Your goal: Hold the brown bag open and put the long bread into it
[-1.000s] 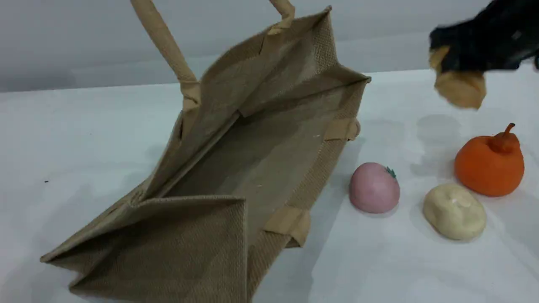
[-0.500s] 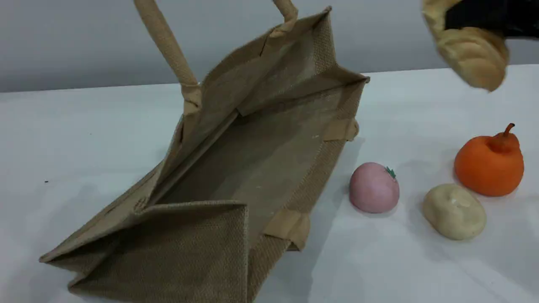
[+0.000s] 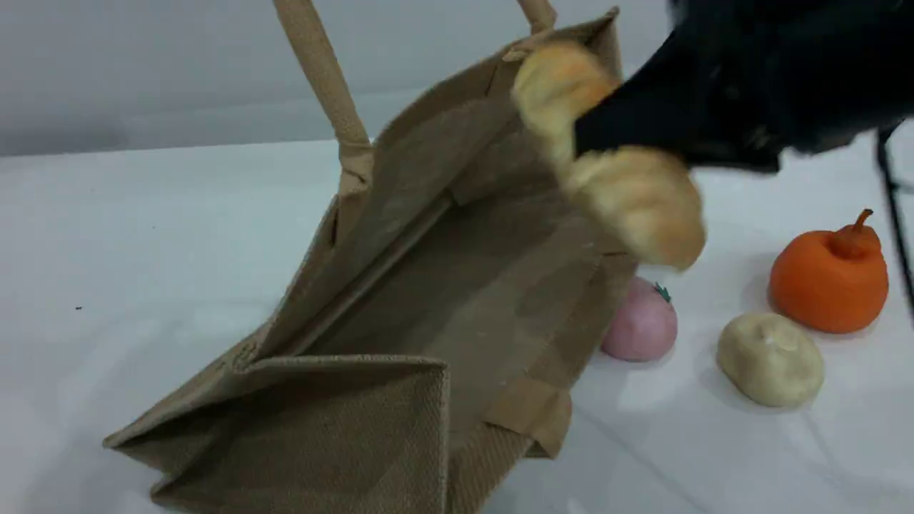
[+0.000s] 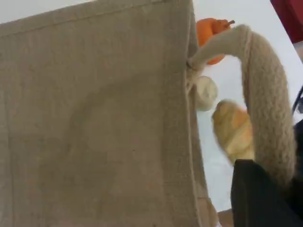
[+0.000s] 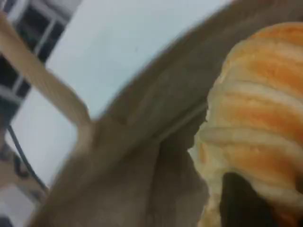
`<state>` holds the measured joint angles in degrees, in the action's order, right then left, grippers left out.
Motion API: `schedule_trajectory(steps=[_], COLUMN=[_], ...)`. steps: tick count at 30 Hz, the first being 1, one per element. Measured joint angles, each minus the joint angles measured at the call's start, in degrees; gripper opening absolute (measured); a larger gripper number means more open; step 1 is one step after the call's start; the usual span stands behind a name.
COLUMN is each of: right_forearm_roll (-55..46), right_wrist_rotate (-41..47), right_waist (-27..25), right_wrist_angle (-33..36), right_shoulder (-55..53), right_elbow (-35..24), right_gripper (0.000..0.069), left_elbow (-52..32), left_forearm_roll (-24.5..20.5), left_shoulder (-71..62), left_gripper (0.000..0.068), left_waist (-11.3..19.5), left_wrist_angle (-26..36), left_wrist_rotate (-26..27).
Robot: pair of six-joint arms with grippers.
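Two pincers work: the right pincer [image 3: 607, 143] pinches the long bread [image 3: 628, 193] mid-length above the brown bag [image 3: 428, 300] mouth, soft, light, squashing inward, while the left, clamped on a limp handle [image 4: 265, 104], lifts it

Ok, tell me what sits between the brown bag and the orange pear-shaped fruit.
In the scene view, a pink ball and a cream bun sit between the brown bag and orange fruit.
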<state>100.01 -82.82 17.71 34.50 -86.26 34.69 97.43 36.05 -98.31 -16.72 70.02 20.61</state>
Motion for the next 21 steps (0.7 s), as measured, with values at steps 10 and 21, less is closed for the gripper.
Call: schedule_trajectory(steps=[10,21], right_forearm_roll=[0.0,0.0], right_wrist_rotate=[-2.7,1.3], right_waist=[3.5,5.3], right_wrist_angle=[0.9,-1.4], right_shoulder=[-11.5,-23.4], right_elbow=[5.9,19.7], right_gripper=[0.0127,0.0120], left_elbow=[1.1,1.1], left_forearm_roll=[-0.3,-0.3], left_shoulder=[0.9,0.8], left_gripper=[0.0088,0.0088], left_waist=[0.0,0.0], left_wrist_angle=[0.0,0.0], left_wrist_rotate=[0.0,0.0])
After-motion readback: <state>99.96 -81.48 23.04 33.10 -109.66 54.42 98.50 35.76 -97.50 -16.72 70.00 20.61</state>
